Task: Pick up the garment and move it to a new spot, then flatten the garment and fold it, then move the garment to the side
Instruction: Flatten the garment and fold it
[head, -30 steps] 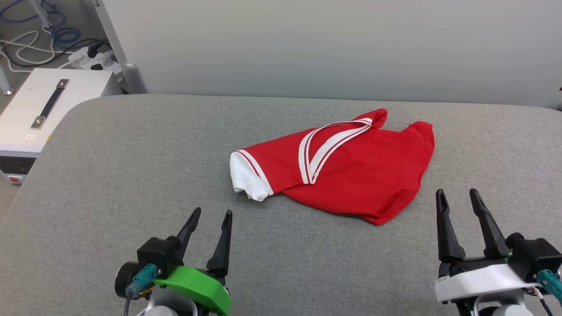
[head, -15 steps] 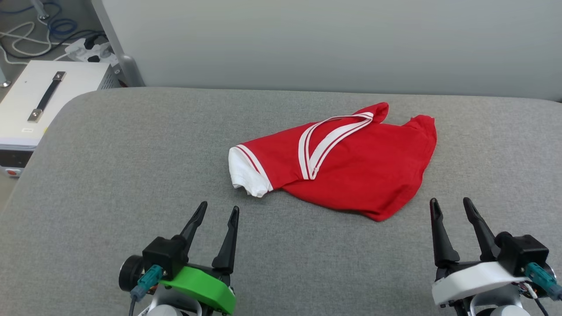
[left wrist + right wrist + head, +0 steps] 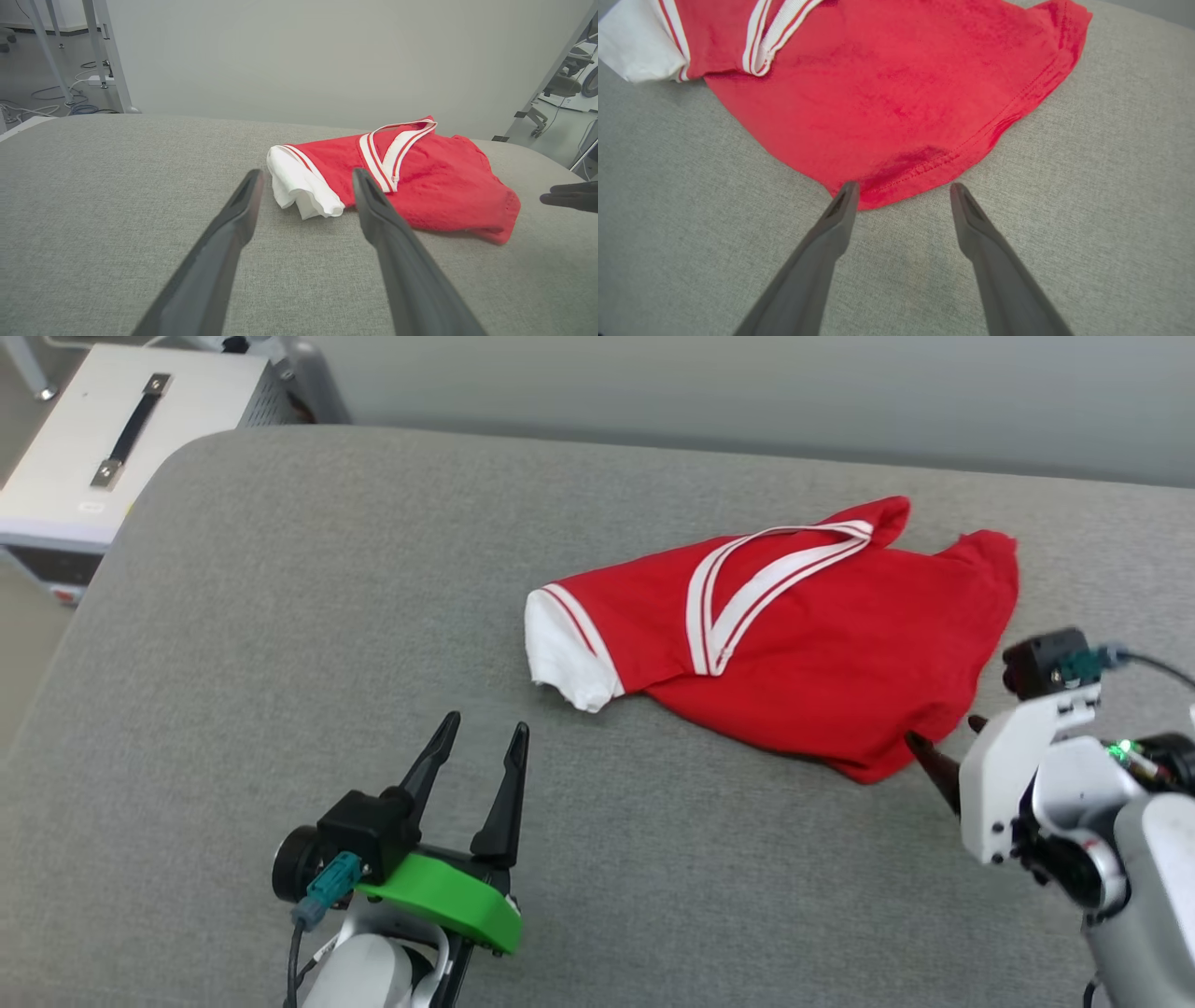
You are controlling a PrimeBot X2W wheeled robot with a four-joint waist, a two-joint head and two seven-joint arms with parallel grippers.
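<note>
The garment (image 3: 794, 644) is a red shirt with a white sleeve and a red-and-white striped neck band, lying crumpled right of centre on the grey padded table (image 3: 280, 616). My left gripper (image 3: 485, 726) stands open over bare fabric, a little short of the white sleeve (image 3: 299, 191). In the left wrist view the garment (image 3: 420, 186) lies just beyond the open left gripper (image 3: 307, 175). My right gripper (image 3: 943, 733) is open at the garment's near right corner. In the right wrist view the right gripper (image 3: 903, 185) has its tips on either side of the red hem of the garment (image 3: 896, 84), with nothing held.
A white case with a black handle (image 3: 121, 439) stands off the table's far left corner. A pale wall runs behind the table. The left wrist view shows metal frame legs (image 3: 100, 51) and floor cables at the back left, and the other arm's dark finger (image 3: 567, 196) at the right.
The head camera has tilted down and turned, shifting the whole picture. My right arm has swung in and turned its wrist, bringing its open fingers to the garment's near hem. The left gripper has barely moved.
</note>
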